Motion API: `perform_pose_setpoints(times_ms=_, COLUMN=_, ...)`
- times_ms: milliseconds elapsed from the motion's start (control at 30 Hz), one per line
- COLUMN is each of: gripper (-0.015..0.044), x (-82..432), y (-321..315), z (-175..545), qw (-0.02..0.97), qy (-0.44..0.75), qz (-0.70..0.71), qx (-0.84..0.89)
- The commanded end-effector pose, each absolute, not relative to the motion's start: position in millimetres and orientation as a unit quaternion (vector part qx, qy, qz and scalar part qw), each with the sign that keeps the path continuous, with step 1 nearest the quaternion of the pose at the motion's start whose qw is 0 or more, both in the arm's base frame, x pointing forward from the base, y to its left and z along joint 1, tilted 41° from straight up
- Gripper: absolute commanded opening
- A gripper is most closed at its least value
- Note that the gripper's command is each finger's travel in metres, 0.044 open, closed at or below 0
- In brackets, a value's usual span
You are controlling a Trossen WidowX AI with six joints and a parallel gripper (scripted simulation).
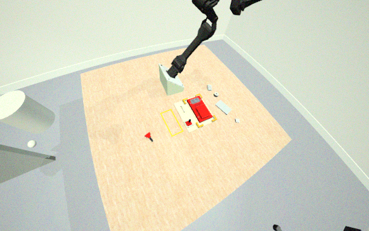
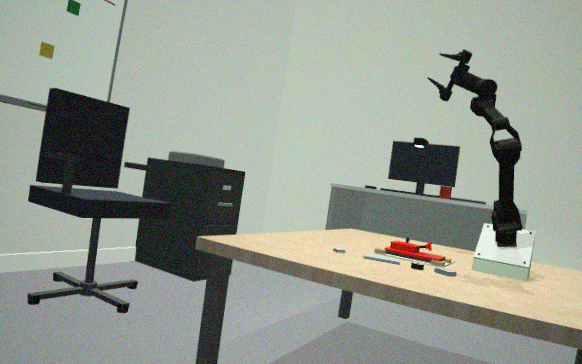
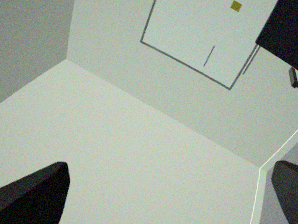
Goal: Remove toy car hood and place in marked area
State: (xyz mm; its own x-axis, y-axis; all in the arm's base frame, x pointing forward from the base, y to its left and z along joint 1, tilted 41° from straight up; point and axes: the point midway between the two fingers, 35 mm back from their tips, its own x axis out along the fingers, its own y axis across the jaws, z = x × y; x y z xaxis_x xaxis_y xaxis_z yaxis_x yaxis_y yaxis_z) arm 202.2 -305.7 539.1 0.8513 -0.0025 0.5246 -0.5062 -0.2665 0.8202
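Observation:
The red toy car [image 1: 192,106] [image 2: 415,255] sits on a pale board [image 1: 179,108] between yellow corner brackets. A grey patch [image 1: 195,100] shows at its end nearer the robot base. A raised red panel [image 1: 203,112] [image 2: 404,246] on the other end looks like the hood, but I cannot tell for sure. The marked area, a yellow outline [image 1: 166,111], lies on the table [image 1: 142,190] beside the board. My gripper [image 2: 434,66] [image 3: 176,175] is wide open and empty, high above the table and touching nothing. The wrist view shows walls, a whiteboard and a black object between and above the fingers.
A small red piece with a black peg [image 1: 189,122] stands on the board. A red wedge-shaped piece with a black handle [image 1: 148,136] [image 2: 427,246] lies beyond the outline. A grey plate [image 1: 223,107] [image 2: 381,259] and several small grey pieces lie on the car's other side.

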Motion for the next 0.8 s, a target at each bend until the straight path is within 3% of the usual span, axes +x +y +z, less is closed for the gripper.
perform_pose_setpoints(times_ms=0, gripper=0.044, x=203, y=-306, z=539, qw=0.583, qy=-0.166, qz=0.215, qx=0.766)
perform_pose_setpoints(times_ms=400, gripper=0.044, x=279, y=-334, z=483, qw=0.603, qy=-0.16, qz=0.132, qx=0.77)
perform_pose_setpoints(times_ms=767, gripper=0.044, x=355, y=-326, z=404, qw=0.647, qy=-0.085, qz=0.036, qx=0.757)
